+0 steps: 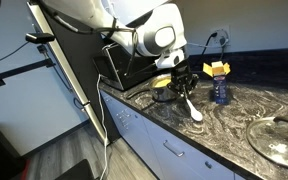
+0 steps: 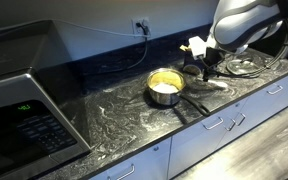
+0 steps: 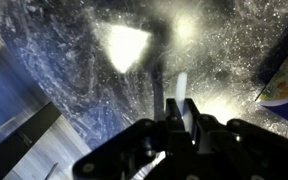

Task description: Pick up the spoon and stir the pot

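Arm reaches down, claw (image 1: pixel 184 90) pinching spoon (image 1: pixel 192 108) (bowl lowest) beside pot (image 2: pixel 164 88).

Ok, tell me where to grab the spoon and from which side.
Grip the spoon by its handle, coming from above: the handle is slim and straight and sits between the fingers of the gripper, while the rounded bowl is wider.
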`<move>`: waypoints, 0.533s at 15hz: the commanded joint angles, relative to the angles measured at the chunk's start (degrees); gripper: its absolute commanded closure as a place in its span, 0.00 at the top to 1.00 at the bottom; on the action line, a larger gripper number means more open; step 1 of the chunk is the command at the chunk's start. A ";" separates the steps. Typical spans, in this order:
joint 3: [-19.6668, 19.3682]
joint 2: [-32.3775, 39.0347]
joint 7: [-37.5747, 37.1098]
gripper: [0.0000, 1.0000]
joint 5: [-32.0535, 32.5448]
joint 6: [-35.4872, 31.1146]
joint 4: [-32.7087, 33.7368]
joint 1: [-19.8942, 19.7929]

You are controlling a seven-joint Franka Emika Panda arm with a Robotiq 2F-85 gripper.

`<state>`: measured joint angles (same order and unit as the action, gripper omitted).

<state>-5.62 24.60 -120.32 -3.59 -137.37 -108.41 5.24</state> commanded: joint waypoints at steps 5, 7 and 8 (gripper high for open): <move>-2.58 4.96 -4.78 0.13 5.84 0.89 5.32 1.90; -2.68 5.39 -4.92 0.38 6.59 1.52 5.78 2.13; -2.75 5.46 -4.93 0.40 6.88 1.71 5.87 2.27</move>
<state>-7.42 29.40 -123.07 1.66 -137.40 -104.24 6.27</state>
